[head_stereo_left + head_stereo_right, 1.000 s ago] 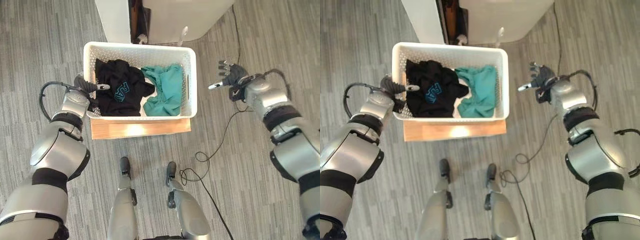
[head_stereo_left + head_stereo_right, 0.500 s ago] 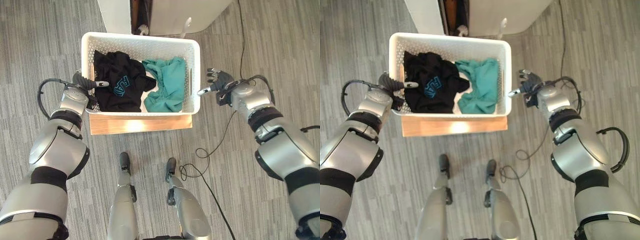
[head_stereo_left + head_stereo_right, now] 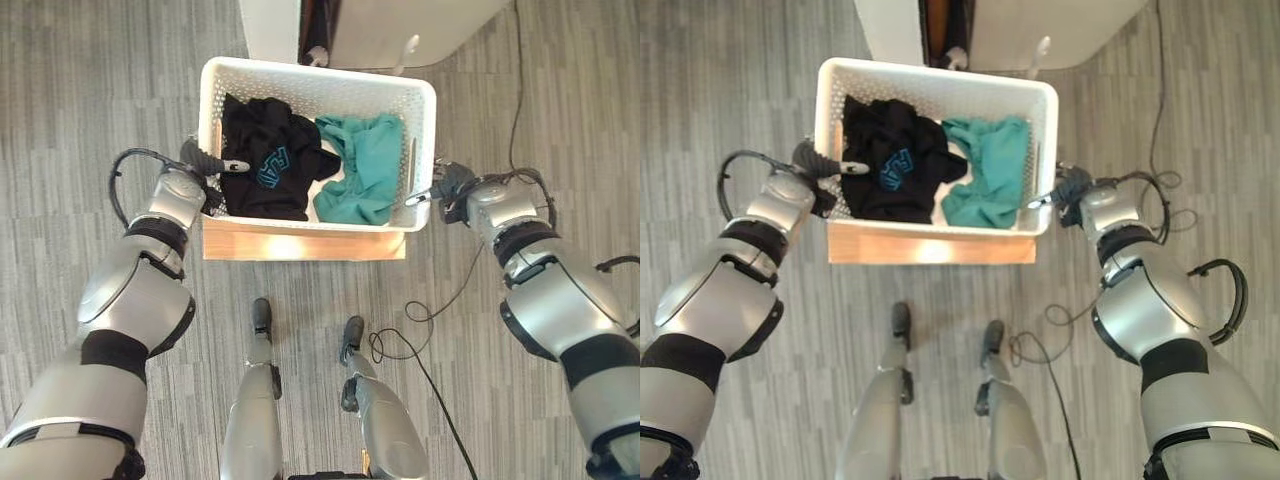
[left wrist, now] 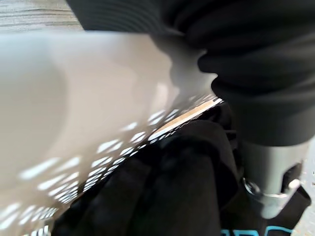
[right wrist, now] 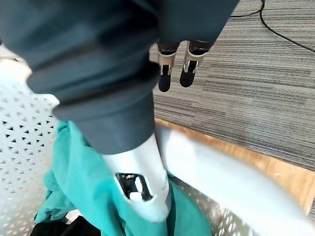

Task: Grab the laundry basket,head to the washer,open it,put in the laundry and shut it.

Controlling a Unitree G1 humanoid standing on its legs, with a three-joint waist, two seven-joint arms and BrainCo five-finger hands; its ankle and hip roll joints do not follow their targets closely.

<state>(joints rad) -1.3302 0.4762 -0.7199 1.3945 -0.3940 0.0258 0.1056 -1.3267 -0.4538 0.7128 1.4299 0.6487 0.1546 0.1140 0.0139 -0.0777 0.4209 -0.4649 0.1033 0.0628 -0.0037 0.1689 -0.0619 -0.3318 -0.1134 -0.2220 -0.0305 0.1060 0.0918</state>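
Now the laundry basket [image 3: 318, 82] sits between both hands, left hand [image 3: 203, 164] and right hand [image 3: 447, 184] each hooking a side rim.

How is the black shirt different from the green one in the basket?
The black garment has light blue print on it; the teal garment is plain. The black one lies on the robot's left side of the white basket, by the left hand; the teal one lies on the right side, by the right hand. Both are crumpled.
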